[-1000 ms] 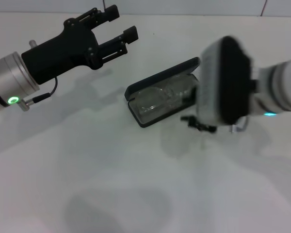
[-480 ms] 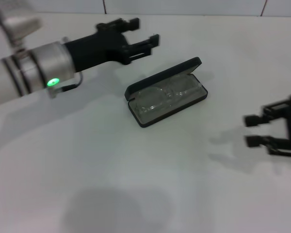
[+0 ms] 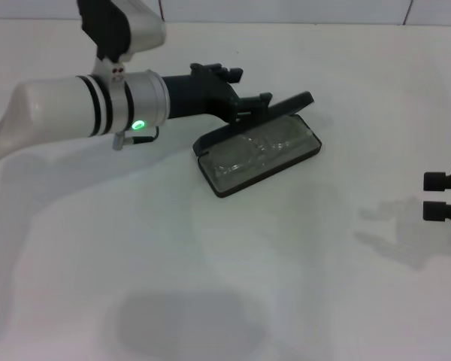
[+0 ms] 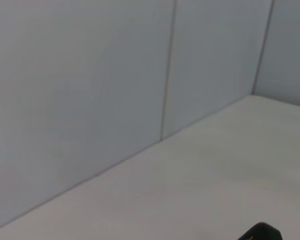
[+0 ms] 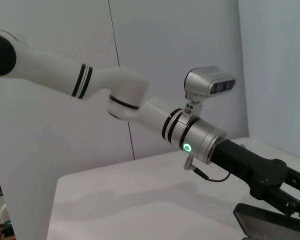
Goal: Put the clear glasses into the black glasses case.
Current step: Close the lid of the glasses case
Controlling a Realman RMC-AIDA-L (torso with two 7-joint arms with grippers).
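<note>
From the upper left of the head view the left gripper (image 3: 249,95) reaches to the raised lid of the black glasses case (image 3: 257,154), its fingers wide apart and one fingertip at the lid's back edge. The case lies open at upper centre on the white table (image 3: 210,286), the clear glasses (image 3: 255,150) resting inside. At the right edge the right gripper (image 3: 436,195) sits with fingers apart

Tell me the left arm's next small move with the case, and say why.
Probably push the lid down toward closing. The clear glasses already lie inside the black glasses case, whose lid stands half open, and the left gripper sits at the lid's back edge with open jaws. The right gripper is off to the side, also open.
</note>
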